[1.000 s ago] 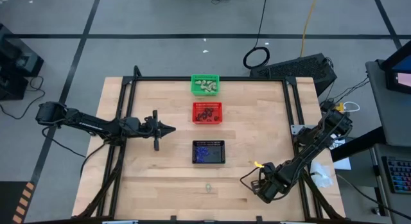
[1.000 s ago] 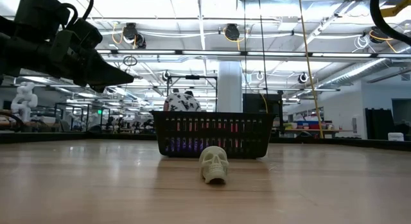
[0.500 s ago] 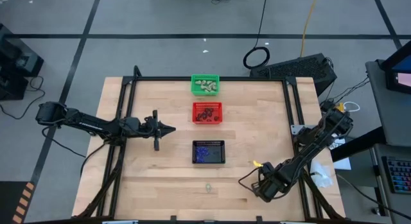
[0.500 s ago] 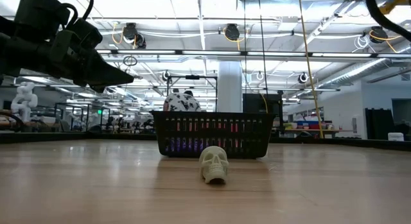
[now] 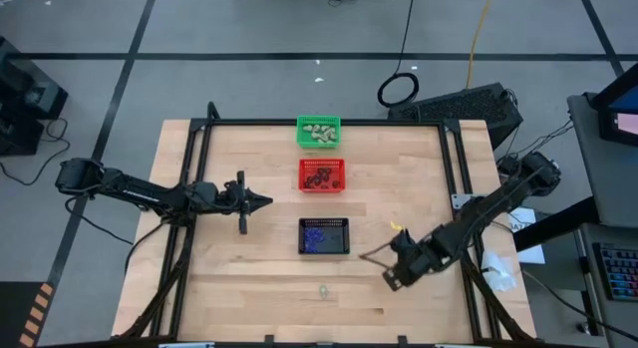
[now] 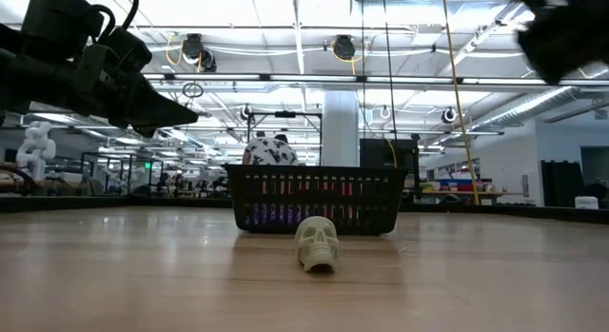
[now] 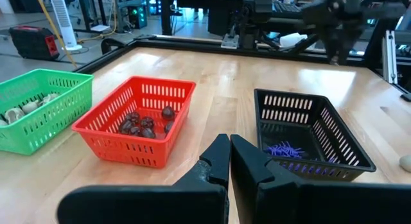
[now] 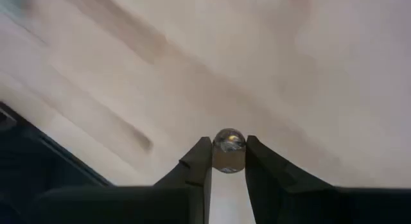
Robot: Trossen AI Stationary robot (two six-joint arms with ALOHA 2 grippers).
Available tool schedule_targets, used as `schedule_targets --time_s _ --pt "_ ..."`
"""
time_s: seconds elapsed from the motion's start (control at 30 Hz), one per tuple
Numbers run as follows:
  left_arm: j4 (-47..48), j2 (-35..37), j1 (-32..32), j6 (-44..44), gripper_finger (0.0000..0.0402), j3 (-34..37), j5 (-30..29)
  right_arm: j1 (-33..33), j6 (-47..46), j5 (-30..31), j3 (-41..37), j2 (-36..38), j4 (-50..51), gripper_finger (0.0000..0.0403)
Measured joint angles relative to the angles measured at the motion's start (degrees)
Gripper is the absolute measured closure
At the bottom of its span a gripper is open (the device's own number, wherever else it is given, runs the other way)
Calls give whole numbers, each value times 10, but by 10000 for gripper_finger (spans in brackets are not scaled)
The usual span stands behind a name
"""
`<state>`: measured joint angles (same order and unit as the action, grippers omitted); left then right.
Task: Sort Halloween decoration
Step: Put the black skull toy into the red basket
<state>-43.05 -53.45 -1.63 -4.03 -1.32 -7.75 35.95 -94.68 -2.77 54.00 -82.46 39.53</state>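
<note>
Clamped between the fingers of the right claw (image 8: pixel 228 161) is a small shiny brownish rounded trinket (image 8: pixel 228 142), as shown in the right wrist view; this claw (image 5: pixel 391 279) is held over the desk (image 5: pixel 249 278) near its front right, just right of the black basket (image 5: pixel 324 236). Purple trinkets (image 7: pixel 286 149) are seen in that basket, dark brown ones (image 7: pixel 144 123) in the red basket (image 5: pixel 322 174), pale cream ones (image 5: pixel 321 134) in the green basket (image 5: pixel 319 131). A cream skull (image 6: pixel 317 243) is left on the desk in front of the black basket. The left claw (image 5: pixel 265 200), pressed together and empty, is kept over the desk's left side.
</note>
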Motion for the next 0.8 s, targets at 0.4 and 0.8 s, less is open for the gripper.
schedule_targets --time_s 0.4,0.8 --pt "1 0 0 5 394 0 -3 -241 397 32 0 10 -116 348" --pt "1 0 1 47 394 0 -11 -404 634 30 18 -36 -248 348"
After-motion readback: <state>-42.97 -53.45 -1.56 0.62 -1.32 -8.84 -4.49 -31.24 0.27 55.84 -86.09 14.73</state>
